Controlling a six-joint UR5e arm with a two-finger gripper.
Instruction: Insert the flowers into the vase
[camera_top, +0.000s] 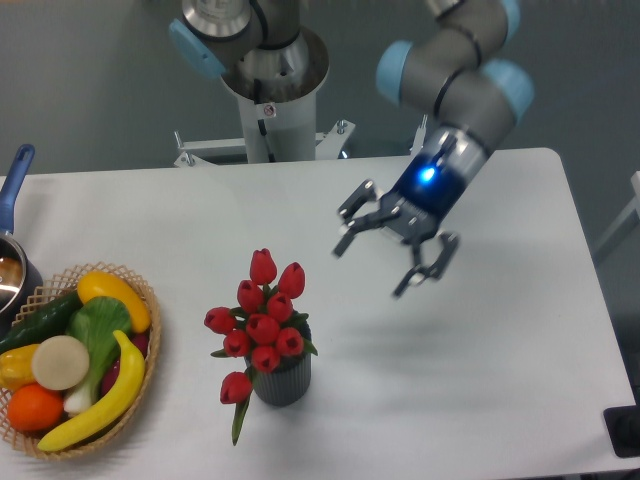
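Note:
The flowers, a bunch of red tulip buds with green leaves, stand in the vase, a small dark grey ribbed cylinder on the white table. One bud and leaf hang down over the vase's left side. The stems are hidden inside the vase. My gripper hovers up and to the right of the bunch, well apart from it, open with nothing between its fingers.
A wicker basket of fruit and vegetables sits at the left edge. A blue-handled pot pokes in at the far left. The arm's base stands behind the table. A dark object is at the lower right corner.

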